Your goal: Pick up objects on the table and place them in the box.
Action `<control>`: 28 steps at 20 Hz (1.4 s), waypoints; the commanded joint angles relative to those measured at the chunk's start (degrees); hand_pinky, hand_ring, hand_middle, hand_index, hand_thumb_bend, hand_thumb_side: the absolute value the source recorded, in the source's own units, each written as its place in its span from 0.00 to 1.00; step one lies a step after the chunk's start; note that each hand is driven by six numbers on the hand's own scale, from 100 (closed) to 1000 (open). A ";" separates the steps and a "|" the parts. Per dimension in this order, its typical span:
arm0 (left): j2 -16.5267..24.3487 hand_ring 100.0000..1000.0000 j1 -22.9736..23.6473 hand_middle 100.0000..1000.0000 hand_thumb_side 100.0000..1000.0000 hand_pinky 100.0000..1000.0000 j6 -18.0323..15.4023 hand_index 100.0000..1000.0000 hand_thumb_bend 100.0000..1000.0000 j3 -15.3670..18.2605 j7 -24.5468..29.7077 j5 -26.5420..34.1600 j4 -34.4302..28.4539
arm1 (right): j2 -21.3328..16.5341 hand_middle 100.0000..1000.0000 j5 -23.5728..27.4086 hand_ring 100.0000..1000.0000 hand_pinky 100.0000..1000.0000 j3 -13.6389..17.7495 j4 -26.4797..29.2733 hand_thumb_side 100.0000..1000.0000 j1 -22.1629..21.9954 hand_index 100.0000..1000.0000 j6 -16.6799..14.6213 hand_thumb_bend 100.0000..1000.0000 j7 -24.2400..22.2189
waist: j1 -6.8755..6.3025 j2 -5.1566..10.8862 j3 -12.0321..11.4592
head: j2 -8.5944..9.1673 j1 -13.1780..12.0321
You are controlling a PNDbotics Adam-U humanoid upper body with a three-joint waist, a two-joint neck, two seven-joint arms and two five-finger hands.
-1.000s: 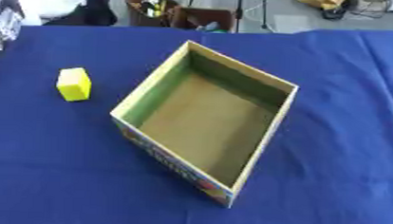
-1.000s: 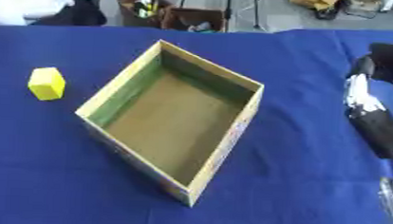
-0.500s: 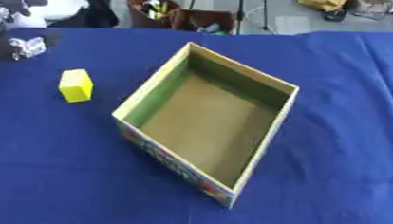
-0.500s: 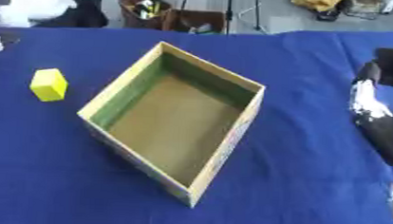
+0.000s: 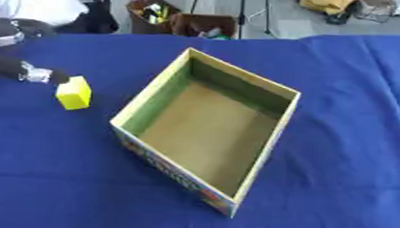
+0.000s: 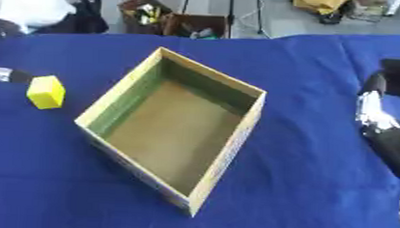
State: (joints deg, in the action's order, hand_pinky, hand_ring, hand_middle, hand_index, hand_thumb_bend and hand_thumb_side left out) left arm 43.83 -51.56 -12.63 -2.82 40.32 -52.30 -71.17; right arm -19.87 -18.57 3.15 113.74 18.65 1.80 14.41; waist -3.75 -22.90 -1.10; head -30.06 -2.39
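The blue table [image 5: 73, 188] is bare cloth along its near edge, from seven o'clock round to five, leaving open room in front of the box [image 5: 202, 192]. The box sits mid-table, turned askew with one corner pointing near; its top is open, its inside walls are greenish, its floor is plain brown, and nothing lies in it. To its right, at three o'clock, the right hand [image 6: 387, 131] is held above the cloth well apart from the box; whether its fingers are curled I cannot tell. At nine to ten o'clock the yellow block [image 5: 74, 93] stands on the cloth near the box's left wall. The left hand [image 5: 23, 69] reaches in from the left edge, a fingertip above the block, not yet touching it, though blur leaves its grip unclear.
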 commanded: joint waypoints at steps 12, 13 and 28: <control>-1.28 0.86 -4.59 1.00 0.79 0.79 -2.99 1.00 0.58 -1.88 4.73 -7.43 6.19 | -1.32 0.57 -0.47 0.63 0.67 -0.19 0.85 0.40 0.58 0.72 -0.17 0.00 -0.15 | -0.31 -0.04 1.33 | 1.43 -0.75; -1.41 0.86 -4.77 1.00 0.78 0.79 -3.08 1.00 0.56 -1.82 4.76 -8.24 6.64 | -1.33 0.57 -0.48 0.63 0.67 -0.22 0.85 0.40 0.61 0.72 -0.19 0.00 -0.17 | -0.33 -0.15 1.47 | 1.52 -0.88; -1.62 0.85 -5.46 1.00 0.77 0.77 -2.86 1.00 0.56 -0.80 5.05 -11.38 9.72 | -1.31 0.56 -0.76 0.63 0.67 -0.65 0.85 0.40 0.84 0.71 -0.22 0.00 -0.46 | -0.71 -1.86 2.68 | 2.81 -1.98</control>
State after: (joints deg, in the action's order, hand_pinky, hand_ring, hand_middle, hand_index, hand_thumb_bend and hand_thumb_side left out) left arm 40.74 -55.76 -15.69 -4.63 45.34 -63.29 -61.23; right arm -19.95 -19.04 2.44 113.74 18.97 1.67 14.18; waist -4.52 -25.89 1.61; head -28.02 -4.13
